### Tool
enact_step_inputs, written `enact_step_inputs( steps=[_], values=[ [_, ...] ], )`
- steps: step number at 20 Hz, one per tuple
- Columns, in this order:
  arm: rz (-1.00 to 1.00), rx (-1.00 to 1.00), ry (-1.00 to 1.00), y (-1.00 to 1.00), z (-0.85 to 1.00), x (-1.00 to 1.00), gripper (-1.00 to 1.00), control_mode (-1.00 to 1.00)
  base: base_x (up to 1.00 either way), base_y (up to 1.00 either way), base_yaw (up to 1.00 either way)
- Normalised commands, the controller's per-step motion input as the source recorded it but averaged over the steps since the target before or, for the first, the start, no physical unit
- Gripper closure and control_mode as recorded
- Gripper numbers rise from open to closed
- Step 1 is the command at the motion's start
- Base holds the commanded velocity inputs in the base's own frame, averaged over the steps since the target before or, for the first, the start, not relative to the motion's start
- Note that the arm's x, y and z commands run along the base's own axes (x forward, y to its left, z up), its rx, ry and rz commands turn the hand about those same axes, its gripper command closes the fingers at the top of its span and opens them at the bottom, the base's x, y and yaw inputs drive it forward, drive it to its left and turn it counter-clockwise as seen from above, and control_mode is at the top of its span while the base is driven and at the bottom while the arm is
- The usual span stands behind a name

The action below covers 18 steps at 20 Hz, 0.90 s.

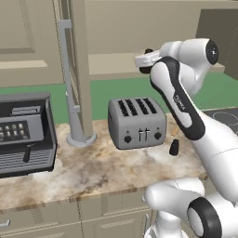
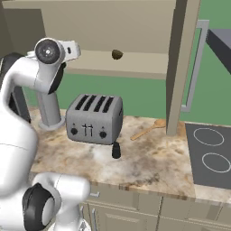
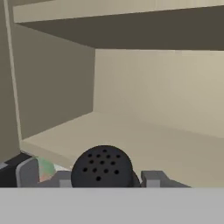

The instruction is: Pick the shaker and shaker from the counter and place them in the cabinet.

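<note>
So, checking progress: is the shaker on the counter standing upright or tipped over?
Upright. The shaker stands on the counter before the toaster, narrow top up.

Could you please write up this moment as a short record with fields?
hand: shut on a shaker, raised at the open cabinet
held shaker: black, perforated top showing between the fingers
cabinet: open, tan shelf just ahead of the hand
brown lump: lying on the cabinet shelf
second shaker: upright on the counter, in front of the toaster
toaster: grey, four slots
wooden spoon: lying on the counter
</note>
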Motion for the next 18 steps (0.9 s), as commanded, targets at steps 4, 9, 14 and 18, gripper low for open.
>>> enact_step_inputs(
  steps=[4, 9, 14, 18],
  values=[
    [0.0, 0.02, 0.04, -0.01, 0.14, 0.58, 1.0, -1.0, 0.0, 0.0, 0.0],
    [0.0, 0.01, 0.11, -0.04, 0.11, 0.61, 1.0, -1.0, 0.0, 0.0, 0.0],
    [0.0, 0.01, 0.06, -0.02, 0.05, 0.5, 1.0, -1.0, 0.0, 0.0, 0.0],
    [0.0, 0.0, 0.01, 0.0, 0.0, 0.05, 1.0, -1.0, 0.0, 0.0, 0.0]
  ],
)
